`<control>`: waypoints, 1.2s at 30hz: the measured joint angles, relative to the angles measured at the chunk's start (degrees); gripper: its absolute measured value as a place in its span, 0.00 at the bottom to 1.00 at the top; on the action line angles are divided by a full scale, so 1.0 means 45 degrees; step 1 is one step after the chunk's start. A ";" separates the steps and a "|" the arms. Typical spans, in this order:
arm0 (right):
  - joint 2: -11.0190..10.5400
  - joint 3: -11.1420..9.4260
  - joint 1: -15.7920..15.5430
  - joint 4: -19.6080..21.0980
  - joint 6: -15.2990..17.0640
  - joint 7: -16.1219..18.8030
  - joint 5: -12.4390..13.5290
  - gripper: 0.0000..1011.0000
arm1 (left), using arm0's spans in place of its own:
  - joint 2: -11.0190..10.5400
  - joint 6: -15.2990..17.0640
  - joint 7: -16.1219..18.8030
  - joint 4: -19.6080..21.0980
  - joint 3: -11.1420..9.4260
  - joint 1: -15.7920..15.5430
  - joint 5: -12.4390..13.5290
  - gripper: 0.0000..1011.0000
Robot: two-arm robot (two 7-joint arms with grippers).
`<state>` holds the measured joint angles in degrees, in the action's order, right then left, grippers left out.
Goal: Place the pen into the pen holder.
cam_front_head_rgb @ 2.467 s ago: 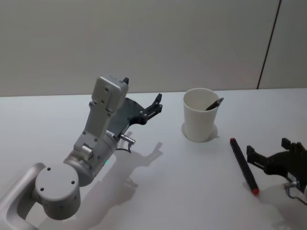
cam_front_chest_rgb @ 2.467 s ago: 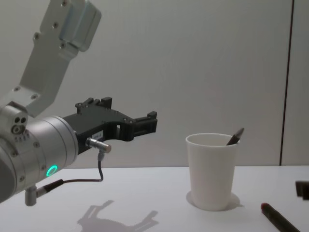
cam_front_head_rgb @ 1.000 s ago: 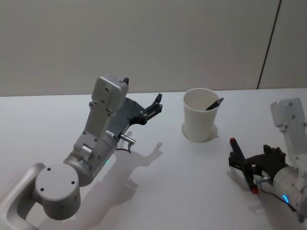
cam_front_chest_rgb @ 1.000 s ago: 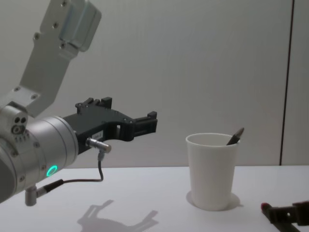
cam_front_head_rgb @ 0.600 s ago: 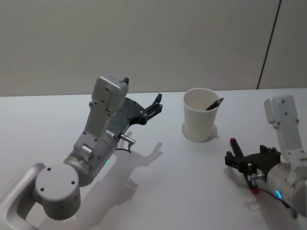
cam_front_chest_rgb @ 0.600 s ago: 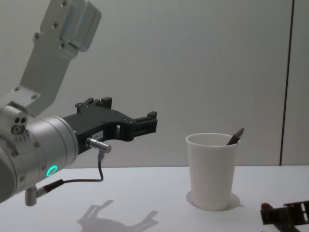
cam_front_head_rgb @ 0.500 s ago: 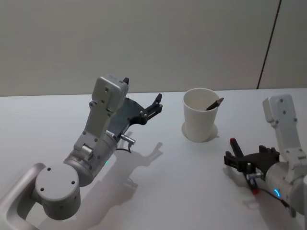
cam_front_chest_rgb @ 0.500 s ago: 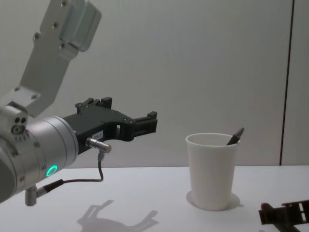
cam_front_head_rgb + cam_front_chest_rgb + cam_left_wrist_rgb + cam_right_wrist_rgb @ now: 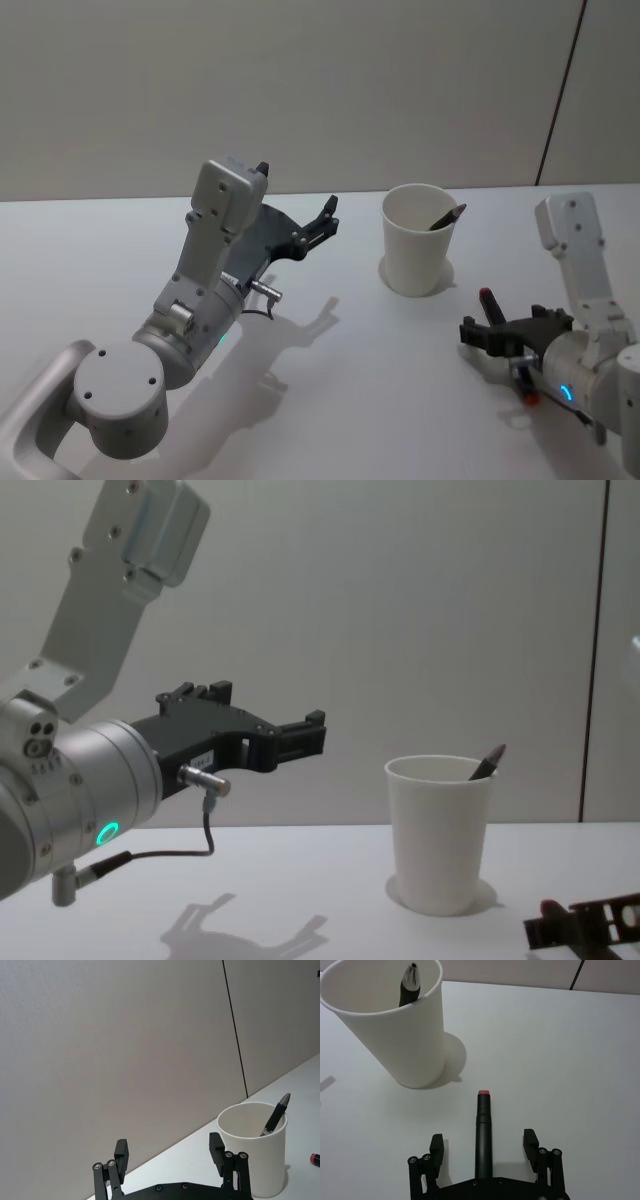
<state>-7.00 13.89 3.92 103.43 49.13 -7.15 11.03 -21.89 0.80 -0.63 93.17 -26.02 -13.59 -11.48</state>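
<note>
Right pincer (image 9: 483, 1138) stood wide astride the pen (image 9: 483, 1112) on the surface (image 9: 570, 1060), pen holder (image 9: 410, 1035) near, left pincer (image 9: 168, 1145) hung raised, wide.

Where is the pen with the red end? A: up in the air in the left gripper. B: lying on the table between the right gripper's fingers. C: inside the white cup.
B: the pen lies flat on the table, inside the open right gripper, apart from the pen holder.
</note>
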 joint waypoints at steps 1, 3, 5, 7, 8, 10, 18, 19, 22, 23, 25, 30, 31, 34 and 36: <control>0.0026 -0.0004 0.0012 -0.0023 0.0025 0.0007 -0.0006 0.99 | 0.0000 0.0000 0.0000 0.0000 0.0000 0.0000 0.0001 0.99; 0.0079 -0.0013 0.0034 -0.0066 0.0086 0.0027 -0.0025 0.99 | 0.0000 0.0000 0.0000 0.0000 0.0001 0.0000 0.0000 0.99; 0.0116 -0.0024 0.0040 -0.0097 0.0119 0.0035 -0.0038 0.99 | 0.0000 0.0000 0.0000 0.0000 0.0000 0.0000 0.0000 0.99; 0.0162 -0.0037 0.0041 -0.0130 0.0159 0.0041 -0.0050 0.99 | 0.0000 0.0000 0.0000 0.0001 0.0000 0.0000 0.0000 0.99; 0.0181 -0.0043 0.0041 -0.0140 0.0168 0.0042 -0.0054 0.99 | 0.0000 0.0000 0.0000 0.0000 0.0000 0.0000 0.0000 0.99; 0.0226 -0.0056 0.0030 -0.0178 0.0197 0.0043 -0.0067 0.99 | 0.0000 0.0000 0.0000 0.0000 0.0000 0.0000 0.0000 0.99; 0.0358 -0.0118 -0.0046 -0.0242 0.0220 0.0022 -0.0118 0.99 | 0.0000 0.0000 0.0000 0.0000 0.0001 0.0000 0.0000 0.99; 0.0384 -0.0132 -0.0062 -0.0251 0.0218 0.0009 -0.0125 0.99 | 0.0000 0.0000 0.0000 0.0001 0.0000 0.0000 0.0000 0.99; 0.0422 -0.0153 -0.0083 -0.0260 0.0213 -0.0008 -0.0135 0.99 | 0.0000 0.0000 0.0000 0.0000 0.0000 0.0000 0.0000 0.99; 0.0449 -0.0169 -0.0099 -0.0267 0.0210 -0.0020 -0.0141 0.99 | 0.0000 0.0000 0.0000 0.0001 0.0000 0.0000 0.0000 0.99; 0.0478 -0.0190 -0.0117 -0.0270 0.0207 -0.0039 -0.0148 0.99 | 0.0000 0.0000 0.0000 0.0000 0.0000 0.0000 0.0000 0.99; 0.0527 -0.0215 -0.0139 -0.0283 0.0205 -0.0070 -0.0157 0.99 | 0.0000 0.0000 0.0000 0.0001 0.0000 0.0000 0.0000 0.99; 0.0540 -0.0222 -0.0146 -0.0283 0.0204 -0.0078 -0.0160 0.99 | 0.0000 0.0000 0.0000 0.0001 0.0000 0.0000 0.0000 0.99; 0.0553 -0.0235 -0.0158 -0.0288 0.0203 -0.0090 -0.0164 0.96 | 0.0000 0.0000 0.0000 0.0000 0.0000 0.0000 0.0000 0.99; 0.0565 -0.0244 -0.0166 -0.0294 0.0201 -0.0100 -0.0168 0.94 | 0.0000 0.0000 0.0000 0.0001 0.0000 0.0000 0.0000 0.99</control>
<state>-4.45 12.79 3.17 102.10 50.03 -7.60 10.28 -21.89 0.80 -0.62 93.18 -26.02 -13.59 -11.48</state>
